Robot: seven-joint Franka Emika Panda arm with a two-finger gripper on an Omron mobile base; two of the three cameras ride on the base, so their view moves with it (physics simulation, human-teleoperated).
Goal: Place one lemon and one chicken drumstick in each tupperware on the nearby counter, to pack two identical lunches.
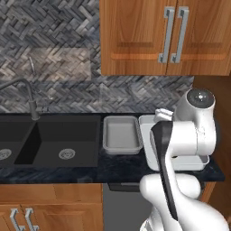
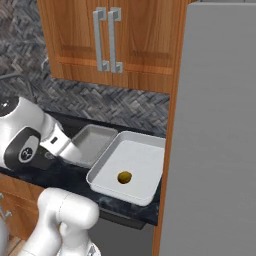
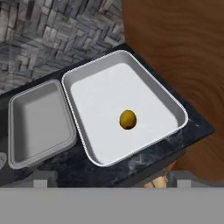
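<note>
Two pale tupperware trays lie side by side on the black counter (image 1: 90, 170). The larger tupperware (image 3: 100, 94) (image 2: 137, 152) holds one yellow lemon (image 3: 127, 119) (image 2: 124, 177) near its middle. The smaller tupperware (image 3: 39, 118) (image 1: 121, 134) (image 2: 94, 141) to its left has nothing in it. My gripper (image 3: 111, 179) hovers above the trays' near edge, open, its fingertips (image 3: 40, 179) wide apart with nothing between them. In the left base view my arm covers most of the larger tray (image 1: 145, 128). The chicken drumstick is out of view.
A black sink basin (image 1: 58, 140) with a faucet (image 1: 29, 97) lies left of the trays. Wooden wall cabinets (image 1: 171, 36) hang above. A tall wooden side panel (image 3: 175, 43) and a grey slab (image 2: 220, 125) close off the counter's right end.
</note>
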